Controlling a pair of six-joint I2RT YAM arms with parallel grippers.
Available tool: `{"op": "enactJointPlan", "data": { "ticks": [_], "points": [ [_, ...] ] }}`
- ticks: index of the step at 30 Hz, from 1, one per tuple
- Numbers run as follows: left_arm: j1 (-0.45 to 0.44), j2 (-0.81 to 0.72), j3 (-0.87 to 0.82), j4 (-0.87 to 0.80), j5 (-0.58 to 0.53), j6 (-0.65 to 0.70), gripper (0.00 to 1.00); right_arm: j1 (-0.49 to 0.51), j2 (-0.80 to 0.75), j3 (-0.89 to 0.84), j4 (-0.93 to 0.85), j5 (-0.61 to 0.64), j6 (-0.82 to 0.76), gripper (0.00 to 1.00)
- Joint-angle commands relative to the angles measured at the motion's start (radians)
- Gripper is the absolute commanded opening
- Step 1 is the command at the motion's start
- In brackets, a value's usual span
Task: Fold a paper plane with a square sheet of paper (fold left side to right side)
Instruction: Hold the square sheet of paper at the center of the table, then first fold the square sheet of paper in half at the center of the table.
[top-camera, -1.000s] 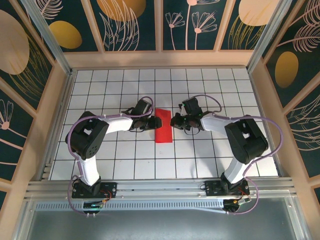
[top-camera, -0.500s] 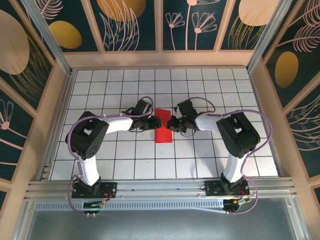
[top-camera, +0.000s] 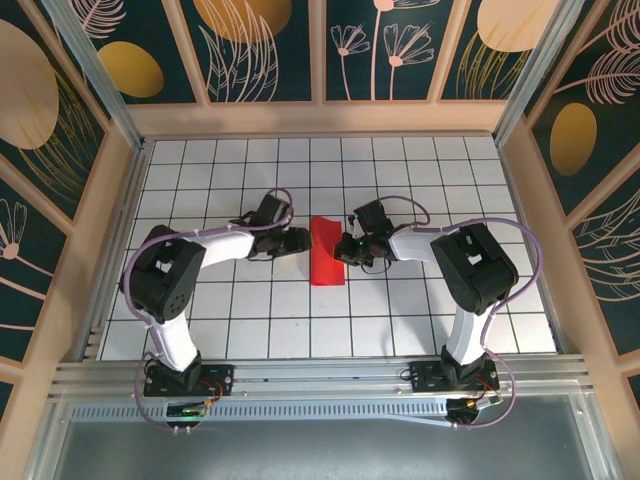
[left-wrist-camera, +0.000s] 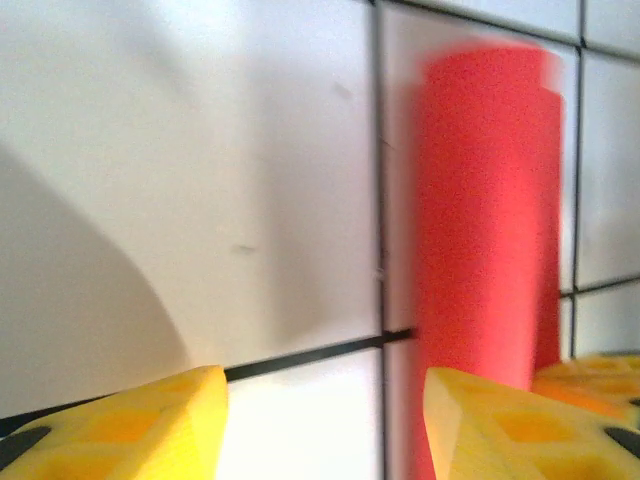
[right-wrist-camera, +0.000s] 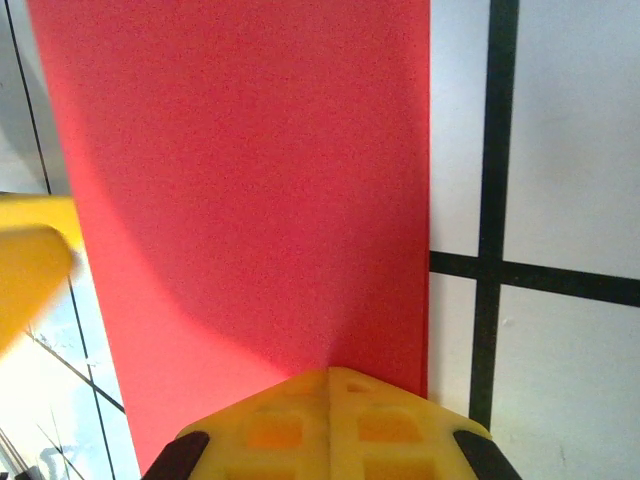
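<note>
1. At the middle of the gridded desk (top-camera: 200, 300) lies the square sheet of paper (top-camera: 327, 254), now a narrow red strip running away from the arm bases, about one tile wide.
2. Judging by that shape, the left-to-right fold is made. The strip has no pointed nose, wings or centre crease, so most of the paper plane is yet to be formed.
3. From the left wrist the strip's near side looks rounded rather than flat, which may mean the crease is not pressed down, though that view is blurred.
4. On the strip's left, the left pincer (top-camera: 298, 243) has its yellow fingers apart with bare desk between them. It holds nothing and sits just beside the paper's edge.
5. On the strip's right, the right pincer (top-camera: 344, 248) has its fingers together, tips on the red paper near its right edge. I cannot tell whether it pinches a layer or merely presses down.
6. Around the desk rise the wooden walls (top-camera: 520, 200) with painted leaf panels, well apart from the work. A metal rail (top-camera: 320, 385) carries the arm bases along the near edge, and purple cables (top-camera: 545, 270) loop along both arms.
7. Each pincer is the other's main obstruction, since they face one another closely across the strip. The next fold probably needs one to give way.
</note>
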Motion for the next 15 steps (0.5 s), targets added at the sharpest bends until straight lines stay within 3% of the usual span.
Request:
{"op": "enactJointPlan", "data": {
  "ticks": [1,3,10,15],
  "points": [
    [0.032,-0.123,0.022,-0.042,-0.041,0.040,0.55,0.019,0.063,-0.006,-0.074,0.053,0.009,0.00],
    [0.032,-0.163,0.026,-0.024,-0.006,0.067,0.53,0.023,0.070,-0.002,-0.081,0.060,0.009,0.00],
    [0.027,-0.164,-0.046,0.157,0.295,0.050,0.32,0.029,0.085,0.006,-0.102,0.074,0.008,0.00],
    [-0.002,-0.091,-0.058,0.200,0.332,0.030,0.25,0.029,0.079,0.000,-0.112,0.091,0.007,0.00]
  ]
}}
